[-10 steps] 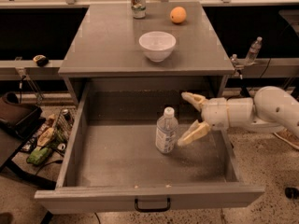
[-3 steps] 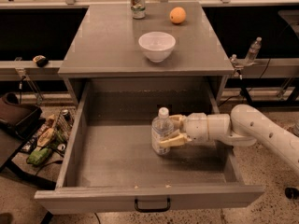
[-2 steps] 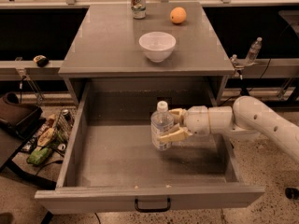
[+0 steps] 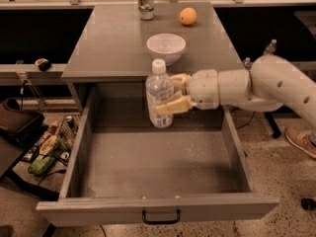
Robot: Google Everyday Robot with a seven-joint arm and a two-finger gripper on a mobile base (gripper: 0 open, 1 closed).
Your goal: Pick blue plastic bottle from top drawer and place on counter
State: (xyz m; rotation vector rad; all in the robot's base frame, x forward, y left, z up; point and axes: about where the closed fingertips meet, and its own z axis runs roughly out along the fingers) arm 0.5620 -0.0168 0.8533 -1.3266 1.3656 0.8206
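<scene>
The blue plastic bottle (image 4: 159,94), clear with a white cap and pale label, is upright and held in the air above the open top drawer (image 4: 153,164), its cap level with the counter's front edge. My gripper (image 4: 174,93) reaches in from the right and is shut on the bottle's body, one finger behind it and one in front. The drawer's speckled floor is bare below. The grey counter (image 4: 118,38) lies just behind the bottle.
On the counter stand a white bowl (image 4: 166,47) near the front, a green-and-silver can (image 4: 145,3) and an orange (image 4: 187,16) at the back. A second small clear bottle (image 4: 269,47) stands to the right. Clutter and a basket (image 4: 49,144) lie on the floor at left.
My gripper closed on the bottle in the drawer and has lifted it up and toward the counter's front edge; the drawer floor is now bare.
</scene>
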